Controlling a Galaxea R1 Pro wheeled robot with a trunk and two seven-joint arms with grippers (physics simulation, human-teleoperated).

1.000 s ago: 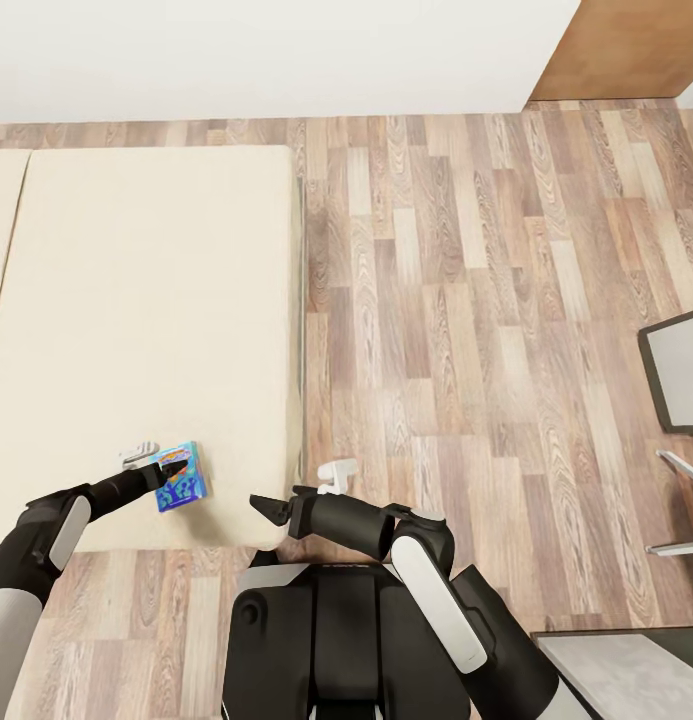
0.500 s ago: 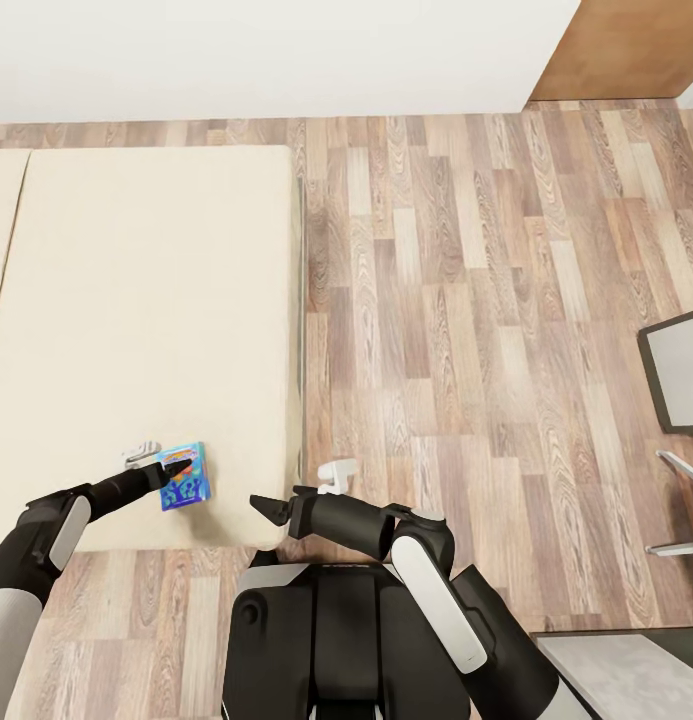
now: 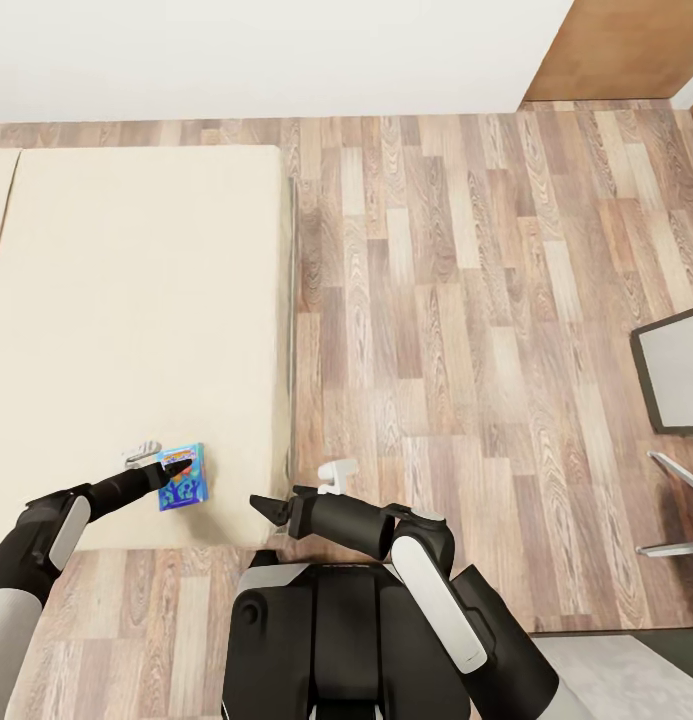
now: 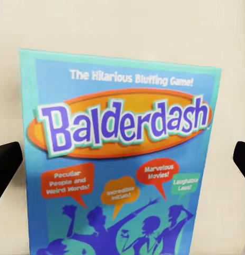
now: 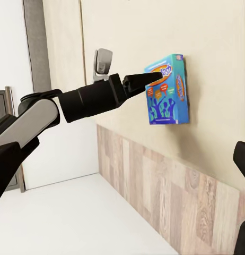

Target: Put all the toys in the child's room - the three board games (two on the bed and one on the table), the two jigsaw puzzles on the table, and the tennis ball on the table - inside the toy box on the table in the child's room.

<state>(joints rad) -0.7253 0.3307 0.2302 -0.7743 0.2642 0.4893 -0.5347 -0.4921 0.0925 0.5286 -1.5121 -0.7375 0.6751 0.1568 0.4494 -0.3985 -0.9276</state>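
Observation:
A blue Balderdash board game [image 3: 186,485] is held just above the cream bed [image 3: 136,300], close to the bed's near right corner. My left gripper [image 3: 171,468] has hold of the box's upper part from the left. In the left wrist view the game [image 4: 122,133] is seen close up, and the fingertips [image 4: 6,167] stand at either side of it. My right gripper [image 3: 264,510] hovers open over the bed's corner, to the right of the game, holding nothing. The right wrist view takes in the left gripper [image 5: 149,78] touching the game [image 5: 167,90].
Wood-plank floor [image 3: 466,300] spreads to the right of the bed, up to a white wall [image 3: 266,50]. A dark-framed grey panel [image 3: 676,380] and metal bars [image 3: 676,505] stand at the right edge. A grey desk corner [image 3: 626,690] shows at lower right, a brown door [image 3: 626,45] at upper right.
The whole view has shifted: bed edge and floor slid slightly left, the desk corner dropped lower. Both arms keep their pose, and the game stays at the left gripper.

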